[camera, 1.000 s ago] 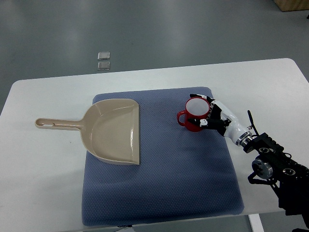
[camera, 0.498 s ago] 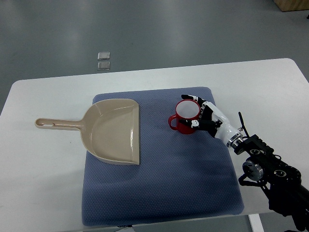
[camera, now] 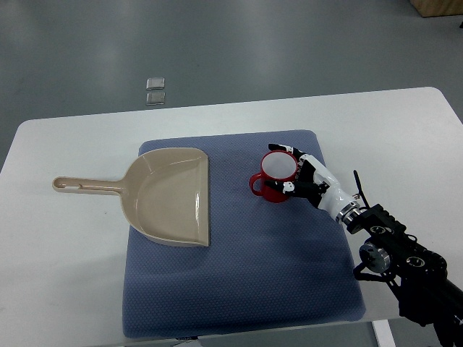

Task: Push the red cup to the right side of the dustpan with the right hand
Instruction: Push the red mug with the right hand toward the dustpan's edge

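Top view — right hand [camera: 302, 177] hides red cup's [camera: 276, 176] side.

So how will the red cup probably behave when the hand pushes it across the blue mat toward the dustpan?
The red cup looks rigid and stands upright, so it should slide rather than roll. The blue mat looks textured, so it may drag at the base; a high push could tip the cup. Its handle sticks out toward the dustpan, so the right hand, pressing off-centre, might turn it.
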You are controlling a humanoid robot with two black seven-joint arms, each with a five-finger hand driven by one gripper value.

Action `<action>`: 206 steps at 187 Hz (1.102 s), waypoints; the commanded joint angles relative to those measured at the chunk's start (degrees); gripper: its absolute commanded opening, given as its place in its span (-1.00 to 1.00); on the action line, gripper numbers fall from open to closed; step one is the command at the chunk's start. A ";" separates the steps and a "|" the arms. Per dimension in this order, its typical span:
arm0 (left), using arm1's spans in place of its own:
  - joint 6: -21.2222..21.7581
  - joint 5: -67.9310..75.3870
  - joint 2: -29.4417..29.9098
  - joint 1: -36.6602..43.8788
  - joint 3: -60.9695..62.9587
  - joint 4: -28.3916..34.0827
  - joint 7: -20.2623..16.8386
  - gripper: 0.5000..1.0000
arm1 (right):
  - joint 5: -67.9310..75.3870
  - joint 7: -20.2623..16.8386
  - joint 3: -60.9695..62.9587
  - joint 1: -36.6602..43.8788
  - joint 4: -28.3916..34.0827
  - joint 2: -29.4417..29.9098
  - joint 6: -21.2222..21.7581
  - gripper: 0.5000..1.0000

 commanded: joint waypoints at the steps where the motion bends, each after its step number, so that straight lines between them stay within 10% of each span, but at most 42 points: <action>1: 0.01 0.00 0.00 0.00 0.00 0.00 0.00 1.00 | -0.03 0.00 0.00 -0.01 0.01 0.00 0.00 0.71; 206: 0.01 0.00 0.00 0.00 0.00 0.00 0.00 1.00 | 0.32 0.88 -4.48 0.52 0.53 0.00 0.96 0.72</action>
